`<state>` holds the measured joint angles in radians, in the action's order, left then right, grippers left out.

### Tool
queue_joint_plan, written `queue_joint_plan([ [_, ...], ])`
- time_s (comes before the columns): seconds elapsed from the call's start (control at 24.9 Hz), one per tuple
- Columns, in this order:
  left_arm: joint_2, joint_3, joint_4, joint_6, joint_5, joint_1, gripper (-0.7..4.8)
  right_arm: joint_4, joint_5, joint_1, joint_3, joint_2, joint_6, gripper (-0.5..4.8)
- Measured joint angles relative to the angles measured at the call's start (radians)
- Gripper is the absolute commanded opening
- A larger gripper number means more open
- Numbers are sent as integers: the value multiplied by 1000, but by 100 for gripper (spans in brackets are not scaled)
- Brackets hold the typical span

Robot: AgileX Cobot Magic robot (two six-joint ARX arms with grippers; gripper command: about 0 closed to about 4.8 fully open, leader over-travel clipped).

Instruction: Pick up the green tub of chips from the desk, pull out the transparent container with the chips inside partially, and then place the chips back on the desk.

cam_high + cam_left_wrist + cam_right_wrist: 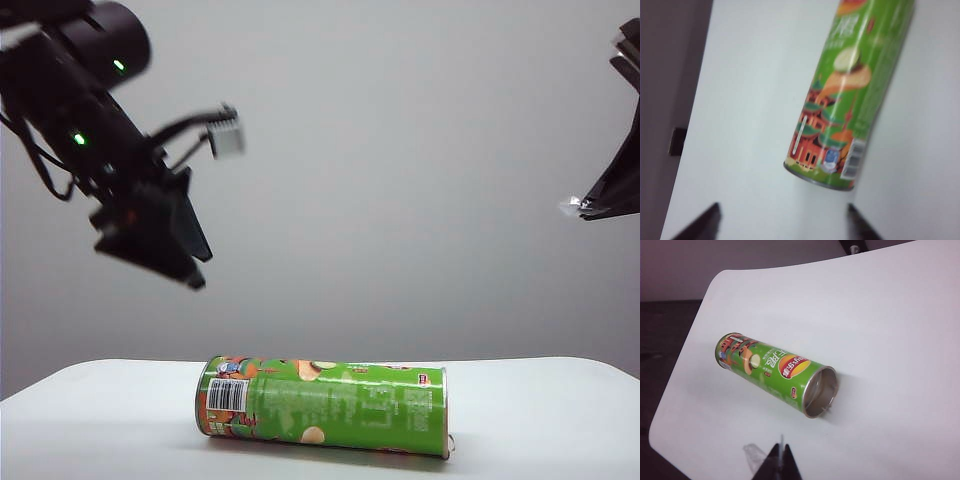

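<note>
I see the white table [560, 400] first; the green tub of chips [325, 405] lies on its side on it, untouched by either arm, its open silver-rimmed end [819, 392] facing the right arm; I cannot tell whether a clear tray sits inside. My left pincer [785, 222] hangs above the tub's closed end with its tips spread and empty; my right pincer [780, 465] hangs well clear, pressed together, a scrap of clear film at its tip. I judge the pick-up, the partial pull-out and the set-down all remain.
</note>
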<state>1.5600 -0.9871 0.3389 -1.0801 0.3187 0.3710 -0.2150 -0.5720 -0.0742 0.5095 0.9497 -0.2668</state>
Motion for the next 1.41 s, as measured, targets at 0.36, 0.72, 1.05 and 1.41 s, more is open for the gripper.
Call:
queue_joint_plan([
  [0.36, 200, -275, 295, -45, -51, 91, 469, -3, -95, -13, 0, 23, -5, -1],
  [0.72, 377, -423, 407, -46, -140, 178, 479, -5, -120, -13, 0, 147, 3, -1],
  [1.05, 487, -430, 347, -64, -156, 180, 479, -11, -133, -13, 0, 155, 6, -1],
  [1.41, 564, -430, 265, -72, -173, 180, 479, -37, -116, -13, 0, 155, 45, -1],
])
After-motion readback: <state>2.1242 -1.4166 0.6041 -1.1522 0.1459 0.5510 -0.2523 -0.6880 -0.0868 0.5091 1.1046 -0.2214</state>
